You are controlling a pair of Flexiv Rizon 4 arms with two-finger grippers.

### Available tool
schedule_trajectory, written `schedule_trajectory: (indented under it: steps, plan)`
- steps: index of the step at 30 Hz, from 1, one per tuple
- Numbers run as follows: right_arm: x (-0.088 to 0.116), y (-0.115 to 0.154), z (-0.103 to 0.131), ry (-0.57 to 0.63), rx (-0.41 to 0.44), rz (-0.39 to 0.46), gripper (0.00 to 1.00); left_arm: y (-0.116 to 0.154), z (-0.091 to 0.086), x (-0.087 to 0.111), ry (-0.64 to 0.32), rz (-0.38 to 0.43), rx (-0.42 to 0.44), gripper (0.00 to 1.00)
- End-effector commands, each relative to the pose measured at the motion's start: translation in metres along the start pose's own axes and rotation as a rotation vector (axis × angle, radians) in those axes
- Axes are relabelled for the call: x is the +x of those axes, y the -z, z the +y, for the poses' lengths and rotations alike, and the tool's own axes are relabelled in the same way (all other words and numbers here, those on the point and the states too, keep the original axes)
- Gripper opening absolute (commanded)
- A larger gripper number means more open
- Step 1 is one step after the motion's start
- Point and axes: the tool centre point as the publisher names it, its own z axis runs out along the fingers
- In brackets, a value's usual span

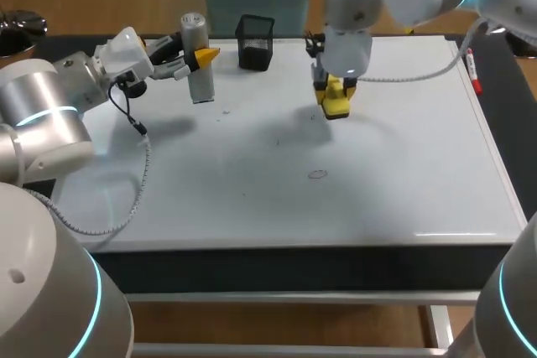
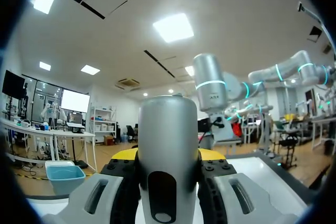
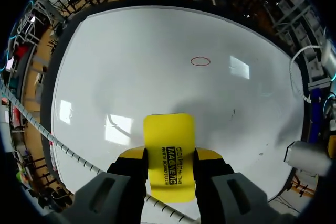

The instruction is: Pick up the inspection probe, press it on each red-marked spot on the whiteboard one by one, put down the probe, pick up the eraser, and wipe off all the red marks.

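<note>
The silver cylindrical probe (image 1: 201,81) is upright in the air above the whiteboard's (image 1: 377,199) back left, with my left gripper (image 1: 200,59) shut on it from the side. In the left wrist view the probe (image 2: 168,140) fills the gap between the fingers. My right gripper (image 1: 335,91) hangs over the board's back middle, shut on the yellow eraser (image 1: 336,107). From the right wrist, the eraser (image 3: 169,150) points down at the board (image 3: 131,66). A thin red ring mark (image 1: 317,174) lies near the board's middle, ahead of the eraser, and also shows as a red ring (image 3: 200,61) from the right wrist.
A black mesh pen holder (image 1: 255,42) stands at the back edge between the two grippers. A red marker (image 1: 474,71) lies along the right edge. A white cable (image 1: 419,73) from the right arm trails over the board's back right corner.
</note>
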Motion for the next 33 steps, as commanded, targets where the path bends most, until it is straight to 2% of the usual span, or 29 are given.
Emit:
schedule_trajectory:
  steps: [1, 5, 13, 23, 33]
  plan:
    - [-0.021, -0.008, 0.001, 0.018, -0.004, 0.015, 0.00, 0.000, -0.001, 0.000, -0.001, -0.001, 0.001, 0.00]
    - [-0.032, -0.014, 0.002, 0.037, -0.013, 0.017, 0.00, 0.000, -0.001, 0.000, -0.001, -0.001, 0.001, 0.00]
    - [-0.042, -0.030, 0.001, 0.059, -0.026, 0.022, 0.00, 0.000, -0.001, 0.000, -0.001, -0.001, 0.001, 0.00]
    - [-0.037, -0.042, -0.004, 0.080, -0.034, 0.017, 0.00, 0.000, -0.001, 0.000, -0.001, -0.001, 0.001, 0.00]
    - [-0.023, -0.055, -0.009, 0.057, -0.065, 0.023, 0.00, 0.000, -0.001, 0.000, -0.001, -0.001, 0.001, 0.00]
